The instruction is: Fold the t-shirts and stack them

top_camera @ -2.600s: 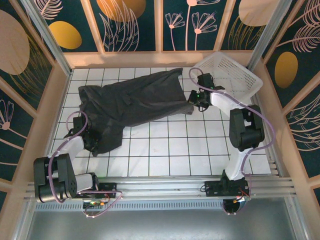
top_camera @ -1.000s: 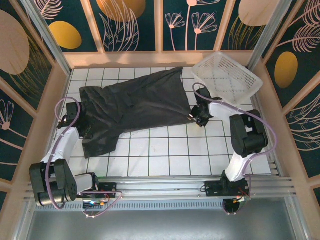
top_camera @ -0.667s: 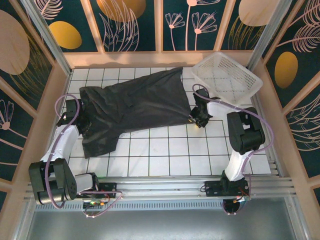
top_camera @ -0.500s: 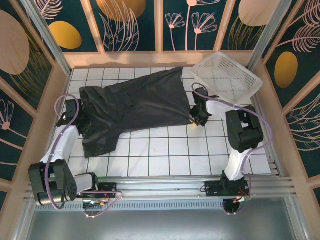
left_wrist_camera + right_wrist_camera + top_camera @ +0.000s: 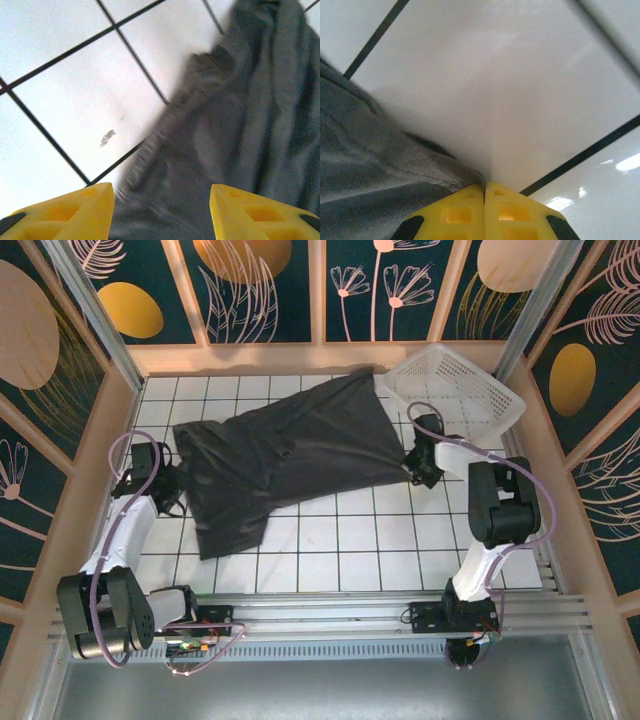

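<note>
on the tiles (image 5: 330, 540), right hand (image 5: 484, 192) pinches t-shirt (image 5: 290, 445), left hand (image 5: 162, 210) spread.

We see that the t-shirt (image 5: 290, 455) has slid to the right across the table (image 5: 330, 540), and its far corner now lies just beside the white basket (image 5: 500, 415). The right end effector (image 5: 413, 468), pinching the shirt's edge, has moved right with it. The shirt's left side has pulled away too, so only its edge now lies by the left end effector (image 5: 172, 495).
</note>
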`<state>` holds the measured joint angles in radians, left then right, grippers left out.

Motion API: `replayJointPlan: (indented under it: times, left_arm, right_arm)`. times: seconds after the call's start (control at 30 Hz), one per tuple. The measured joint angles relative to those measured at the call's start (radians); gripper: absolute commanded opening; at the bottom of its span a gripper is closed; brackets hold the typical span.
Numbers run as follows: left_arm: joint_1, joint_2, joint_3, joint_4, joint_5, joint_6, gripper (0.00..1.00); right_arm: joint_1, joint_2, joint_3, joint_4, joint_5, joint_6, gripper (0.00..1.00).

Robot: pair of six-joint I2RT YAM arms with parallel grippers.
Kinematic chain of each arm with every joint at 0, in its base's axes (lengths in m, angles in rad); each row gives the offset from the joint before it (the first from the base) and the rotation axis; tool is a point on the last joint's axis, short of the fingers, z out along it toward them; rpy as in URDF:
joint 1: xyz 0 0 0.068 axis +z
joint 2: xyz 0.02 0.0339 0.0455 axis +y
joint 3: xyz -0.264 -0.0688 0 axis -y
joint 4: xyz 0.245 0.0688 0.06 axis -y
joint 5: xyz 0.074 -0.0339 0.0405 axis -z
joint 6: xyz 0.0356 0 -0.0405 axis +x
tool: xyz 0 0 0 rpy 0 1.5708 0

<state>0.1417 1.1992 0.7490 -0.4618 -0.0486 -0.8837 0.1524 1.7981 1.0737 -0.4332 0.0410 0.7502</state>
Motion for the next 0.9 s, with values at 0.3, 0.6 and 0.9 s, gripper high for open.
replayJointPlan:
  times: [0.3, 0.6, 0.9]
  left_arm:
    - [0.0, 0.134, -0.049, 0.059, 0.12, 0.05, 0.5]
    - [0.0, 0.191, -0.099, 0.121, 0.189, 0.072, 0.45]
    - [0.005, 0.26, -0.103, 0.16, 0.195, 0.087, 0.0]
  right_arm:
    - [-0.01, 0.0, 0.001, 0.0, 0.01, -0.065, 0.0]
    - [-0.008, 0.002, 0.004, -0.001, -0.008, -0.072, 0.0]
    - [0.011, 0.008, 0.02, -0.008, -0.015, -0.077, 0.0]
